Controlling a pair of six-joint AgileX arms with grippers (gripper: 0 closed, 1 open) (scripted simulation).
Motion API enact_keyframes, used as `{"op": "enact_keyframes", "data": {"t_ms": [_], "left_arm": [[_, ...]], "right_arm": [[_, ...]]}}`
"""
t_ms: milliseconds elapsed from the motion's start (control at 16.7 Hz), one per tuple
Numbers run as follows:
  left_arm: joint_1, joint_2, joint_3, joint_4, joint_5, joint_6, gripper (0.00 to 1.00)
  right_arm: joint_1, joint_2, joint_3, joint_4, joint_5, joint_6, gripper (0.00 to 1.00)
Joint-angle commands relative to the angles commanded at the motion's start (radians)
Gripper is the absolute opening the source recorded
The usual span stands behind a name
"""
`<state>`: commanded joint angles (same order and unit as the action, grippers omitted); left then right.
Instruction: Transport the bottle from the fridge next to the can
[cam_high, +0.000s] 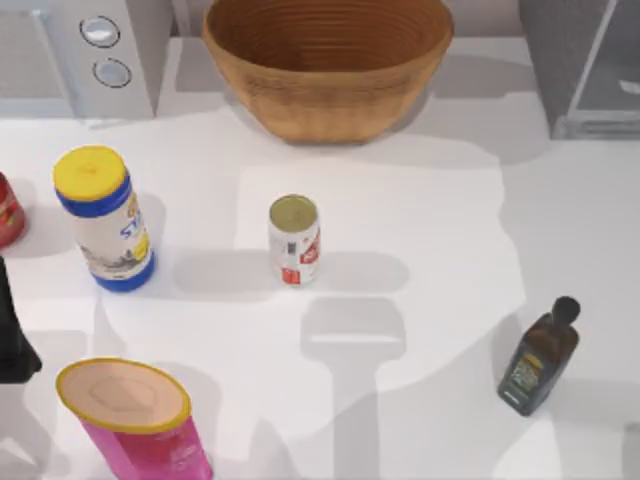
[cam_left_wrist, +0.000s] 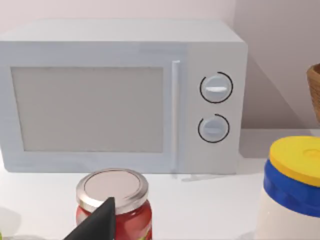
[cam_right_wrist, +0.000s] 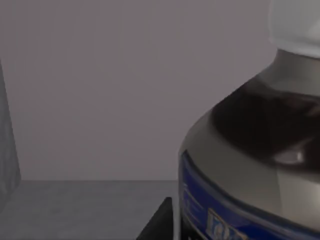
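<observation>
My right pincer is inside the fridge (cam_high: 590, 70), at the table's far right corner. Its wrist view has the bottle (cam_right_wrist: 250, 165) close up: white cap, dark glossy shoulder, blue label band, standing upright on the grey fridge floor. A dark fingertip (cam_right_wrist: 160, 222) sits just beside the bottle's lower body. I cannot tell whether the fingers are spread or pinching; touching or not is also unclear.

My left pincer (cam_left_wrist: 97, 222) is parked at the table's left edge, near a red jar (cam_left_wrist: 114, 200); its fingers I cannot tell either.

The can (cam_high: 294, 240) stands upright mid-table, open space on both sides of it.

Handling, my guess: the bottle looks rigid, smooth and glossy, so likely slippery, and tall enough to tip easily. Probably heavier than the can if full. Best hold is on the straight body at the label band, below the curved shoulder, squarely across. Avoid the cap and shoulder, where the fingers could slide off. Lift it straight and keep it upright coming out of the fridge.
</observation>
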<state>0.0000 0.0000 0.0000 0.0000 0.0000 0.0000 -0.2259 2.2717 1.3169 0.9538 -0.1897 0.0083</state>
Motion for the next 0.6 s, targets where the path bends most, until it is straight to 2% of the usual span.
{"op": "enact_keyframes", "data": {"t_ms": [600], "left_arm": [[0.0, 0.0, 0.0, 0.0, 0.0, 0.0, 1.0]], "right_arm": [[-0.003, -0.014, 0.005, -0.017, 0.0, 0.002, 0.0]]}}
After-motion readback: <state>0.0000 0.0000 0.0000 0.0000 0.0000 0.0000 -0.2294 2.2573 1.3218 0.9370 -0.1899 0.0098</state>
